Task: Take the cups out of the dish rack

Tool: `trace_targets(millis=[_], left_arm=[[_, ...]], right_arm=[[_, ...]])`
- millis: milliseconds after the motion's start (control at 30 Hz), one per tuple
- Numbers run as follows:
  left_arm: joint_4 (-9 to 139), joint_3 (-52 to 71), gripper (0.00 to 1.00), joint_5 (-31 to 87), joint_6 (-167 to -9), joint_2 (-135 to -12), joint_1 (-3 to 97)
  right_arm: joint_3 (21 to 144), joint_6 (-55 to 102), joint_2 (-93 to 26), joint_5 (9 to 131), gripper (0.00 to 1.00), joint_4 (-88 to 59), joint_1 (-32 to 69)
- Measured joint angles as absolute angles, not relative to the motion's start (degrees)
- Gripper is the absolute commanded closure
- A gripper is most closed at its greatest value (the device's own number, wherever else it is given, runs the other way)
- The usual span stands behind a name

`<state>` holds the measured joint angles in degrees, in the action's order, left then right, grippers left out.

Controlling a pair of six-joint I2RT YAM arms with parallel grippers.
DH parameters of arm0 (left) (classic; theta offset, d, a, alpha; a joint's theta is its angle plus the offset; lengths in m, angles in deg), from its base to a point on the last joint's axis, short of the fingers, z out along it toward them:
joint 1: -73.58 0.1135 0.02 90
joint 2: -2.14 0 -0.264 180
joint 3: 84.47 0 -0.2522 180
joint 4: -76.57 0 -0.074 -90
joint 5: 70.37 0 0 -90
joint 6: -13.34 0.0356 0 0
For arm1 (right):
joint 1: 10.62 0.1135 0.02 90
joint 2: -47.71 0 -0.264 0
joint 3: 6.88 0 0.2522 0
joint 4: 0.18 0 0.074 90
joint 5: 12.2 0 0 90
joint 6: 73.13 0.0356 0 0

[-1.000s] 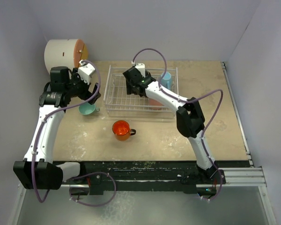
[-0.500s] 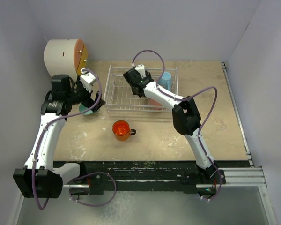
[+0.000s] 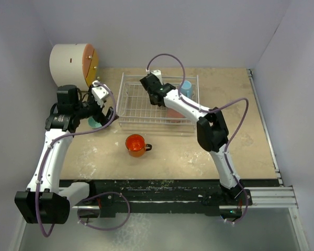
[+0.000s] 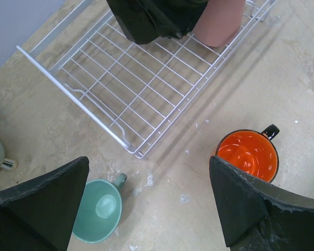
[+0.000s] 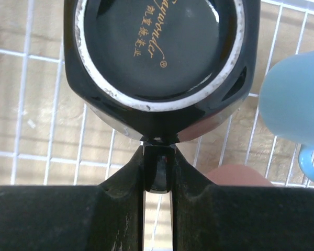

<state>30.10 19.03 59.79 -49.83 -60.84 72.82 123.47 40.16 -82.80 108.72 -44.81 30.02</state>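
Behind and to the left of the left gripper [image 4: 146, 172]: white drum [image 3: 68, 60] with an orange-yellow face. Left gripper itself: fingers spread wide, nothing between them, hanging above the table [image 4: 57, 130]. Below it and slightly left, close by one finger: teal-green mug [image 4: 97, 210], upright on the table, outside the rack. Below and to its right, by the other finger: orange mug [image 4: 247, 155], upright on the table too. Ahead of it: dish rack [image 4: 146, 89], one corner near the teal-green mug. Over the rack, right gripper [image 5: 158, 157]: clenched on the handle of the black mug [image 5: 157, 57], upside down, lettered base facing the wrist camera. To that gripper's right, inside the rack: light blue mug [image 5: 295, 99]. Tucked just beside its right finger: pink tumbler [image 5: 233, 175], only partly visible.
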Motion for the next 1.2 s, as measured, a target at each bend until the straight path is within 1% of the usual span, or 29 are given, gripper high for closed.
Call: trace_targets(millis=[167, 267, 500, 633, 733, 867, 1033, 1200], left_arm=[[30.0, 21.0, 0.01, 61.0, -44.0, -60.1, 72.8], [29.9, 21.4, 0.01, 61.0, -39.9, -59.7, 72.8], [29.0, 20.9, 0.00, 61.2, -29.4, -59.4, 71.9], [32.3, 21.3, 0.03, 57.9, -24.1, -57.1, 65.8], [35.2, 21.6, 0.04, 56.3, -21.1, -54.8, 61.6], [38.5, 22.0, 0.06, 55.1, -18.1, -52.5, 61.1], [39.4, 24.4, 0.16, 55.2, -11.9, -48.6, 61.0], [39.2, 25.4, 0.22, 55.6, -6.2, -46.2, 61.0]], right_arm=[[122.4, 40.4, -76.5, 101.4, 1.00, -46.5, 30.0], [120.1, 41.8, -69.7, 95.5, 1.00, -46.3, 30.0], [107.9, 46.4, -51.9, 80.2, 1.00, -41.8, 29.5], [100.3, 52.6, -44.9, 70.3, 1.00, -37.8, 29.0], [97.0, 57.3, -43.1, 64.1, 1.00, -34.8, 28.5], [93.6, 63.9, -43.0, 56.3, 1.00, -30.5, 28.2], [88.0, 71.7, -42.6, 48.5, 1.00, -22.6, 28.0], [84.0, 78.0, -42.5, 43.3, 1.00, -15.3, 28.1]])
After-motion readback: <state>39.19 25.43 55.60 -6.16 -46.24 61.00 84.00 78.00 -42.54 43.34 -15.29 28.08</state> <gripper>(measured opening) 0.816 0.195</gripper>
